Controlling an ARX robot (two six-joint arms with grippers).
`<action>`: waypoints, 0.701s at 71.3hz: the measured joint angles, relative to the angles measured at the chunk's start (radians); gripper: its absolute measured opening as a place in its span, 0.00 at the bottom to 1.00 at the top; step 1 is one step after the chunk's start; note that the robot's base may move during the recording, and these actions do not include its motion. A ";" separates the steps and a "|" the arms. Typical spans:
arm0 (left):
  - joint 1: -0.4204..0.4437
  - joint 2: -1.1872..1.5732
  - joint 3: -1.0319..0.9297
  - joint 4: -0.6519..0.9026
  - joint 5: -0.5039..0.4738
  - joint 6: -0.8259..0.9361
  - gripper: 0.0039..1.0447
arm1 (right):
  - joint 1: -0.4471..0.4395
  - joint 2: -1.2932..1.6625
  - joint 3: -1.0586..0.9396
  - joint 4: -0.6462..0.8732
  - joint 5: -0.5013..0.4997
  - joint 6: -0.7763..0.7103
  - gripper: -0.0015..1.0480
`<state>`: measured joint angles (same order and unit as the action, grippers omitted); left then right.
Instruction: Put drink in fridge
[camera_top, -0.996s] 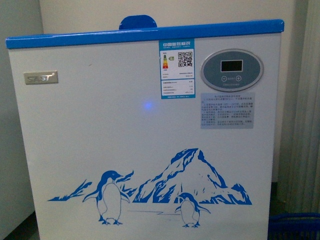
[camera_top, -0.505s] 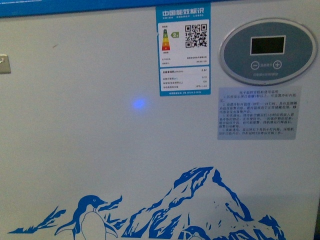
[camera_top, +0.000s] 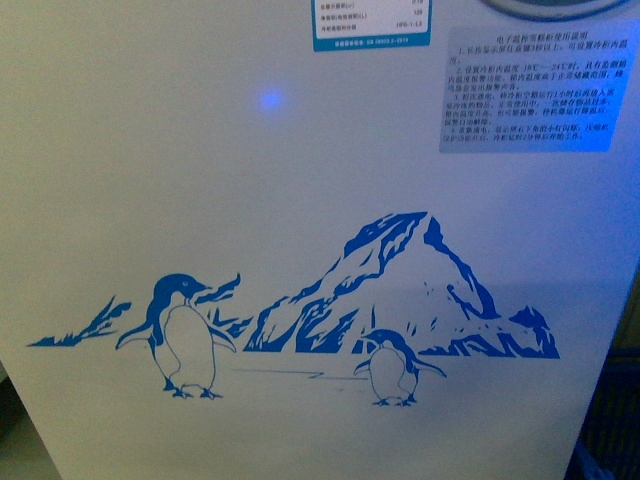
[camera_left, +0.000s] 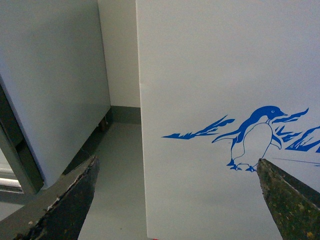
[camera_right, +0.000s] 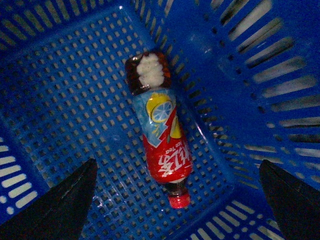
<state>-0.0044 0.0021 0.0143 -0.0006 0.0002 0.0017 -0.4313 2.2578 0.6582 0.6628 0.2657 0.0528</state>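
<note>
Fridge (camera_top: 250, 190) nearer; open floor (camera_left: 120, 175) beside its edge

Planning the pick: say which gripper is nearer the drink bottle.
Right. The right gripper hangs open above the bottle in the blue basket; the left gripper faces the freezer front.

Dim, blue-tinted pictures, softly focused.
Front view murky, a blue light spot (camera_top: 268, 100) on the fridge (camera_top: 150, 190), corners darkened; left wrist view brighter and even; right wrist view dark, grainy.
</note>
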 joint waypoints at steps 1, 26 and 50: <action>0.000 0.000 0.000 0.000 0.000 0.000 0.92 | 0.000 0.014 0.009 0.002 0.000 0.000 0.93; 0.000 0.000 0.000 0.000 0.000 0.000 0.92 | -0.055 0.346 0.280 -0.015 0.011 0.033 0.93; 0.000 0.000 0.000 0.000 0.000 0.000 0.92 | -0.113 0.534 0.426 -0.064 0.024 0.034 0.93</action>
<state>-0.0044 0.0021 0.0143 -0.0006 0.0002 0.0017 -0.5442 2.7914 1.0847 0.5983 0.2897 0.0868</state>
